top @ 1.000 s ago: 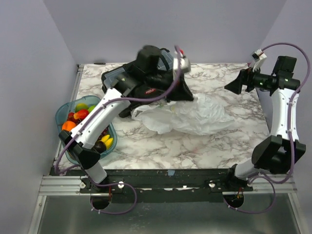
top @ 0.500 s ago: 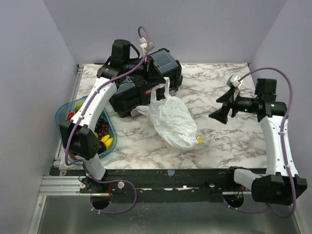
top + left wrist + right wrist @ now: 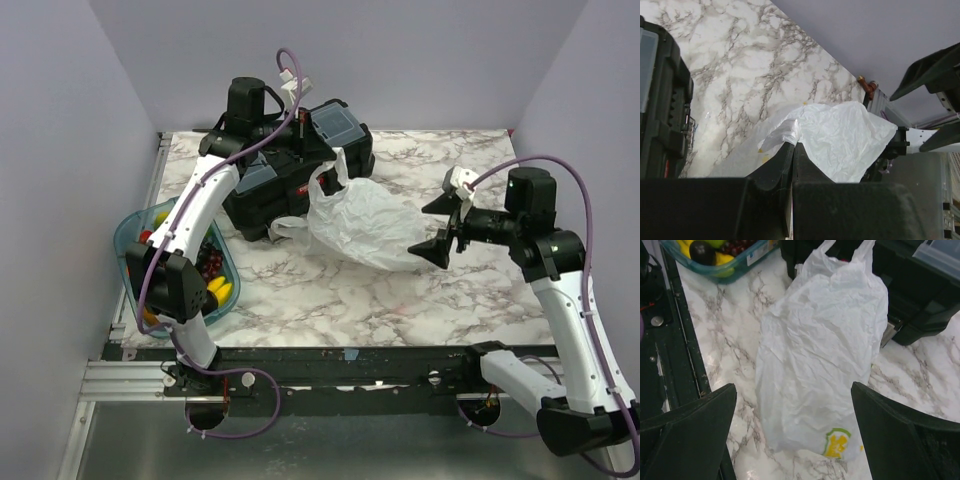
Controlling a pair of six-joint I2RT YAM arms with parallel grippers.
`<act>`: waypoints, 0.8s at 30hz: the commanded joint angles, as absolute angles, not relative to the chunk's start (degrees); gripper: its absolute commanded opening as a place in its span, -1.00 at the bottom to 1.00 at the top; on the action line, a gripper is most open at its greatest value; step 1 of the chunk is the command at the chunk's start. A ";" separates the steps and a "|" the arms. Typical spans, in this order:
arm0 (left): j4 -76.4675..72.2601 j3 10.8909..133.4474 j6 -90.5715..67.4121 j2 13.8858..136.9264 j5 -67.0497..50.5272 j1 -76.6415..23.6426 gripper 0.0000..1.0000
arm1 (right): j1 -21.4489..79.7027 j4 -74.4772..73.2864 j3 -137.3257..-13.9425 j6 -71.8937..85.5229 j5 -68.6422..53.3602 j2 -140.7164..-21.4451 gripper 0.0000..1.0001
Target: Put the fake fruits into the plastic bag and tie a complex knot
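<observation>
- Three plain lilac walls box in a white, grey-veined marble worktop (image 3: 320, 300); a black toolbox (image 3: 340, 130) sits at the far side and a teal tray (image 3: 128, 232) at the left edge
- Fake fruits (image 3: 212, 287) in the tray: yellow, red, dark
- Plastic bag (image 3: 365, 225) mid-worktop, whitish, crinkled, puffed, with a yellow-green print near the bottom end
- Long axis runs from the toolbox toward the right arm, handles at the toolbox
- Left claw (image 3: 793, 147) clenched on the bag's handle end, which stands up
- Right claw (image 3: 422, 230) spread wide just beside the bag's bottom, gripping nothing
</observation>
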State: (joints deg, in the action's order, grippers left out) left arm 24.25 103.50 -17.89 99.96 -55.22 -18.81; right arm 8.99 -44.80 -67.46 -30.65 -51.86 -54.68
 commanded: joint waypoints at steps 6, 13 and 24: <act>23.40 107.21 -19.51 102.91 -52.08 -16.19 -1.00 | 12.20 -52.22 -73.57 -40.90 -40.33 -59.30 1.00; 23.52 107.16 -19.00 103.03 -53.21 -15.92 -1.00 | 12.16 -44.75 -69.00 -55.11 -29.22 -58.97 1.00; 23.98 107.31 -17.87 103.04 -53.80 -15.73 -1.00 | 12.17 -46.58 -66.96 -77.02 -23.57 -62.13 1.00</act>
State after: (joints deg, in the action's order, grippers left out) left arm 24.10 105.51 -18.72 103.09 -53.08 -16.16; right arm 12.01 -45.17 -68.36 -65.87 -27.31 -61.21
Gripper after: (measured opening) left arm 0.009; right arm 0.998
